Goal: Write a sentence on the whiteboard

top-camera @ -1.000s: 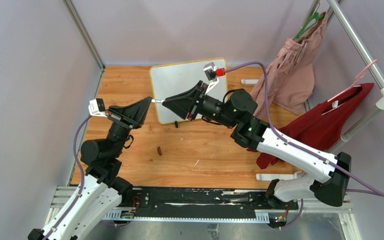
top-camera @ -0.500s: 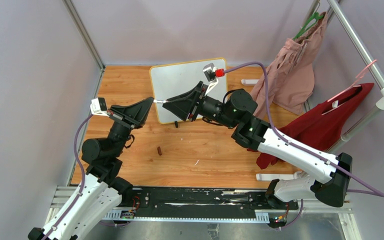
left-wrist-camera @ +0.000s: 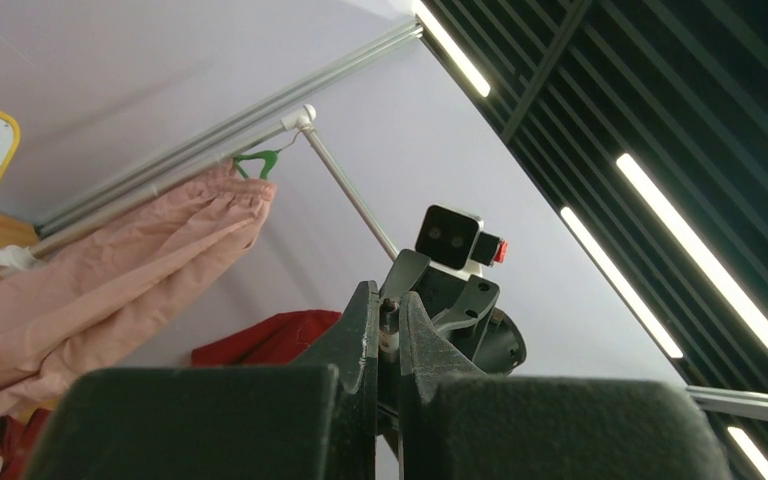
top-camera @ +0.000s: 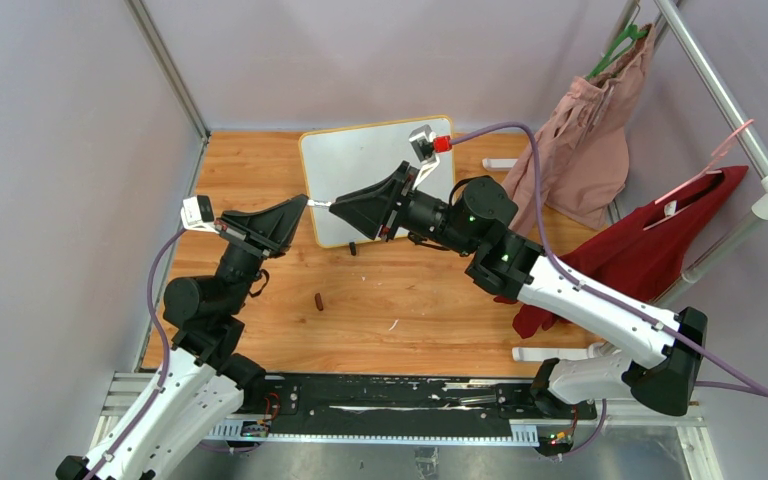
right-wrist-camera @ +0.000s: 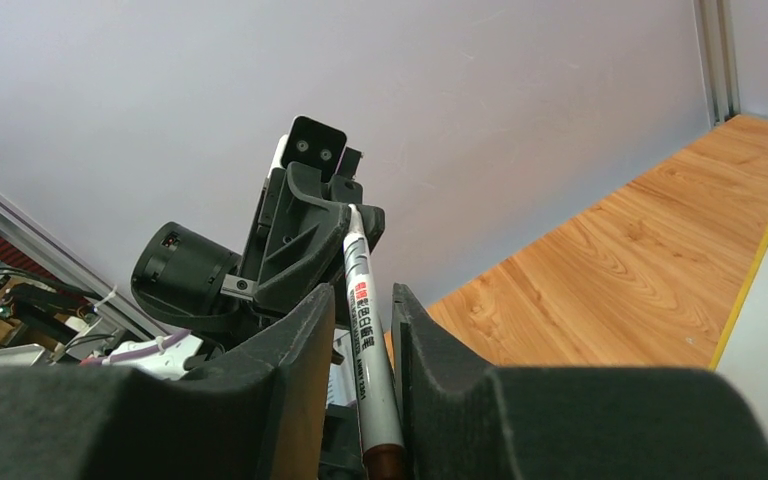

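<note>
Wooden table (top-camera: pixel 410 300), whiteboard (top-camera: pixel 355 160) below right jaws, marker (right-wrist-camera: pixel 365 330) gripped

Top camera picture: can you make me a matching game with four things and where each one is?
Things:
1. whiteboard
2. marker
3. pink garment
4. small dark piece

Places:
A. hanging from the green hanger, far right
B. alone on the bare wood of the table, nearer the arm bases
C. reaching from the left gripper to the right gripper
D. at the far side of the table

Pairs: 1-D, 2-C, 3-A, 4-B.
</note>
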Controlling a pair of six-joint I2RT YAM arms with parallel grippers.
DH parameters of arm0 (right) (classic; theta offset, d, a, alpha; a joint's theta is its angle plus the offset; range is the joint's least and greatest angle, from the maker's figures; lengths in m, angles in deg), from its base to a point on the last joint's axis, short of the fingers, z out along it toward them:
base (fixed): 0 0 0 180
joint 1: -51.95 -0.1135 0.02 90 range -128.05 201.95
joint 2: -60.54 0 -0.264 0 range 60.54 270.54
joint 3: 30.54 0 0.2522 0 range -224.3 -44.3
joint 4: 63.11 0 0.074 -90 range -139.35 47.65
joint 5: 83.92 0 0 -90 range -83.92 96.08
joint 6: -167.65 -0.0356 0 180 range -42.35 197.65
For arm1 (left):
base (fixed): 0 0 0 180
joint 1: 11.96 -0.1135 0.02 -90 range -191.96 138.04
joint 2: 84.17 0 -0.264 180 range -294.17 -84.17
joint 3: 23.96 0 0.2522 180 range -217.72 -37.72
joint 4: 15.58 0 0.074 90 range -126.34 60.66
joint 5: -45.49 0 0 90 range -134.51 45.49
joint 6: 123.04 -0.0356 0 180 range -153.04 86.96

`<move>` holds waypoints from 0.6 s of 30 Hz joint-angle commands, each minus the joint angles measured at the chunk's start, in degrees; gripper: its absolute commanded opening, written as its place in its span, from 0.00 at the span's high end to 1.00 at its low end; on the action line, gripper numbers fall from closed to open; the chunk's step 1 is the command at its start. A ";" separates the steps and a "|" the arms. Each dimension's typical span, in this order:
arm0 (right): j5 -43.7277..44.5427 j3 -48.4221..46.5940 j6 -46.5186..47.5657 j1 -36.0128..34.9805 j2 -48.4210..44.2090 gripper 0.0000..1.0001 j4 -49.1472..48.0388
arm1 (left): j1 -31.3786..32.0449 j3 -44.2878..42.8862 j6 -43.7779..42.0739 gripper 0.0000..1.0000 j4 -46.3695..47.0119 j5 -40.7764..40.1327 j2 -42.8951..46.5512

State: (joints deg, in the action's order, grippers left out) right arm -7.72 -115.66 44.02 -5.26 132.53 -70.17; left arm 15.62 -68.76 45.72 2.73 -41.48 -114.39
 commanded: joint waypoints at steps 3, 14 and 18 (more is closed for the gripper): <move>-2.17 -1.50 -0.21 0.57 -0.14 0.71 -0.88 | 0.28 -1.10 -1.59 1.00 -0.70 0.40 0.02; -3.60 -0.95 -1.23 0.53 0.17 0.83 -3.97 | 0.29 -0.97 -0.86 1.00 -0.70 0.97 -0.23; -4.01 -0.80 -1.35 0.52 0.34 0.93 -5.16 | 0.29 -0.69 -0.63 1.00 -0.70 0.97 -0.20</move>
State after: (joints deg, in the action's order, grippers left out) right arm -10.04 -115.66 43.19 -5.08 132.72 -71.02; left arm 15.62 -68.79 46.49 2.95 -41.22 -114.39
